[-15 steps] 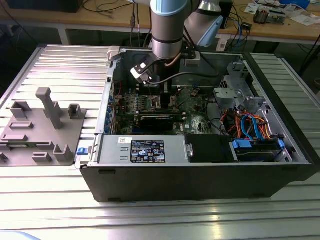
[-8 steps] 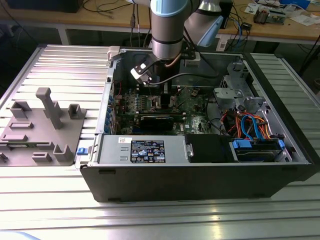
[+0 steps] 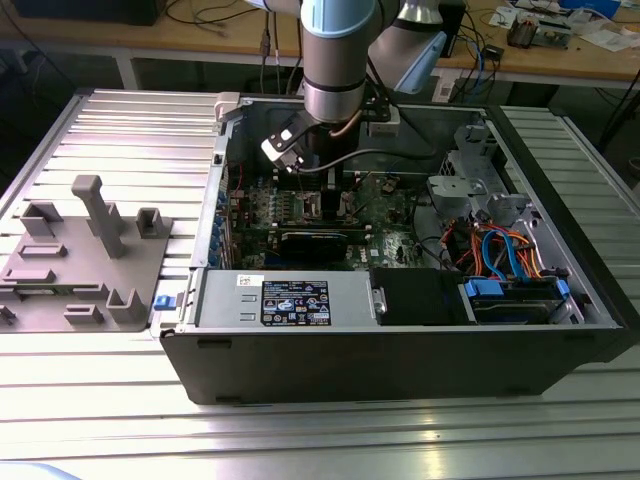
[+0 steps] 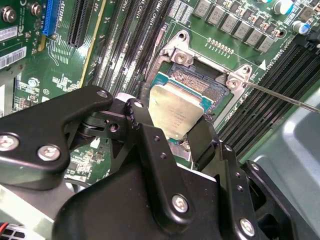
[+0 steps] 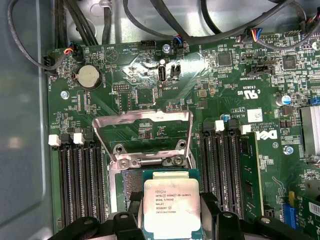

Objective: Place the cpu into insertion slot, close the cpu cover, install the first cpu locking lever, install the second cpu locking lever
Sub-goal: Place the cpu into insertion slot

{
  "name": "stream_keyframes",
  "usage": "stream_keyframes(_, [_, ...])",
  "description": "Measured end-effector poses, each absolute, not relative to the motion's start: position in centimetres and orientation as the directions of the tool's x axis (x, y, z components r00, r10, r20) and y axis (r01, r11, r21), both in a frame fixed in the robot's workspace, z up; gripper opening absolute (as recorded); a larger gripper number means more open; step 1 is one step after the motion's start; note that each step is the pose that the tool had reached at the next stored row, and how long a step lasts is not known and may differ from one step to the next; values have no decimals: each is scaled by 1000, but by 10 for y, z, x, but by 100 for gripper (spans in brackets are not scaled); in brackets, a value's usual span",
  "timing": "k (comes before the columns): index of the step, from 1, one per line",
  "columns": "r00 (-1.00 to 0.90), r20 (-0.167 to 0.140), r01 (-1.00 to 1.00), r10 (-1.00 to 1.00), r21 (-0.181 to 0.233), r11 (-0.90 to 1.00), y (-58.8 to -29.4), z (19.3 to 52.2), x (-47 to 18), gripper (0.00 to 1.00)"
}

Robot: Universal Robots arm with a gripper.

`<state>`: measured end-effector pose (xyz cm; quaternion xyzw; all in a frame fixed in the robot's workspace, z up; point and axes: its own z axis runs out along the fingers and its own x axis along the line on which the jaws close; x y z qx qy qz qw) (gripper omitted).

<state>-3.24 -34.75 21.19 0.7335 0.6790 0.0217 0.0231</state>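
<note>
My gripper (image 4: 172,131) has the cpu (image 4: 176,111) pinched by two opposite edges, sitting right over the insertion slot (image 4: 200,80). Bit of bare socket peeks out on the hinge side, I reckon. The cpu cover (image 5: 144,116) is flipped up, out of the way.

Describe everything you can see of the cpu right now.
The cpu is a small flat square chip with a silver-grey metal top bearing print and a green border around it. The gripper holds it by two opposite edges, with a black finger on each side. It faces top up over the insertion slot, whose dark centre shows past one edge. It is not seated. The cpu cover stands open, clear of it.
</note>
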Motion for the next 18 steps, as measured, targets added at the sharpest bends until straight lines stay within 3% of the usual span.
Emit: stream_keyframes(18, [20, -17, 998, 1000, 64, -19, -336, 210, -35, 54])
